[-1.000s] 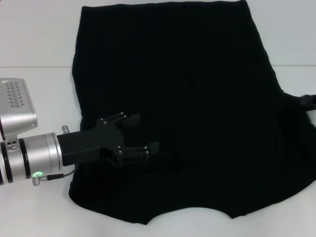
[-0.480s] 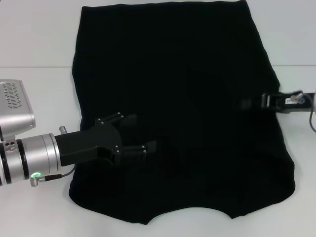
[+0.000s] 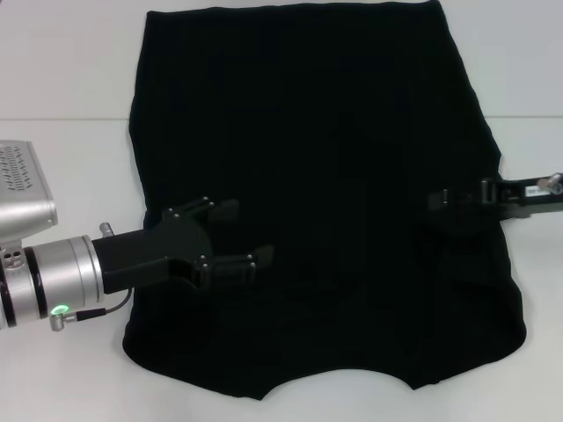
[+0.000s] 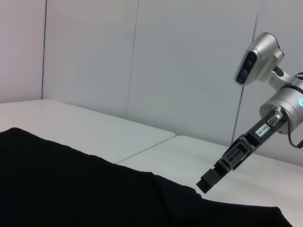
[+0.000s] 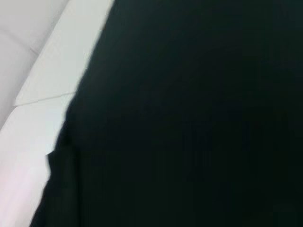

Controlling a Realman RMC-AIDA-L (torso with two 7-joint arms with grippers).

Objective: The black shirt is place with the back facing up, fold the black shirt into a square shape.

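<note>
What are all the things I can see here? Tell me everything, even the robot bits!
Large soft black cloth T-shirt: one, black, spread flat over the middle of the table, no lettering showing.
White table: one, white, under the shirt, showing around its edges.
Pale wall panels: several, light grey, behind the table in the left wrist view.
Left pincer: one, black on a silver arm, over the shirt's left side near the bottom, fingers apart.
Right pincer: one, black, reaching in over the shirt's right edge; I cannot tell whether it is open.
</note>
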